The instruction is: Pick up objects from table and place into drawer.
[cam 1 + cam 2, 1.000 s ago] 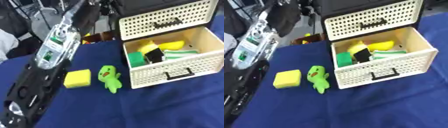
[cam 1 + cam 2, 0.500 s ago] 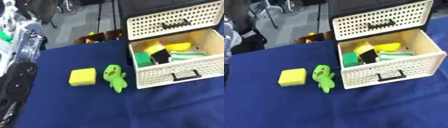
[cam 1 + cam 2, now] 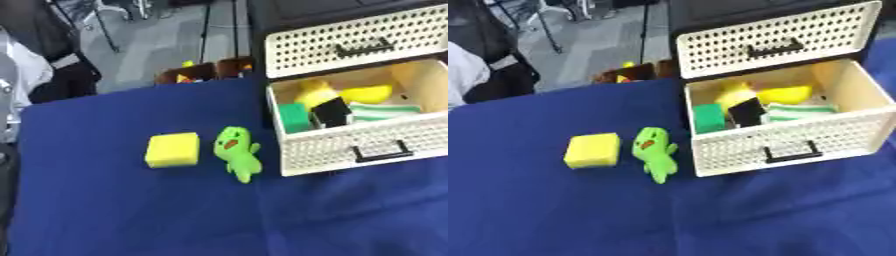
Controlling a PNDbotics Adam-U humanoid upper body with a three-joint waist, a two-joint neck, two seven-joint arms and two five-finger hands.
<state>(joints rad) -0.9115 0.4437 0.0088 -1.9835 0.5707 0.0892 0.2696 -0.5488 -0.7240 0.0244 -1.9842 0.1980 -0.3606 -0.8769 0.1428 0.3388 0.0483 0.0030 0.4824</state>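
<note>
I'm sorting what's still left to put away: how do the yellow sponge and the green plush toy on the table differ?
The yellow sponge is a flat square block; the green plush toy is a longer, rounded figure with an orange mouth patch. The sponge lies farther from the open drawer; the toy lies right beside its front left corner. The sponge is plain yellow, the toy bright green. Both lie on the blue tablecloth, outside the drawer, with no hand near them.
</note>
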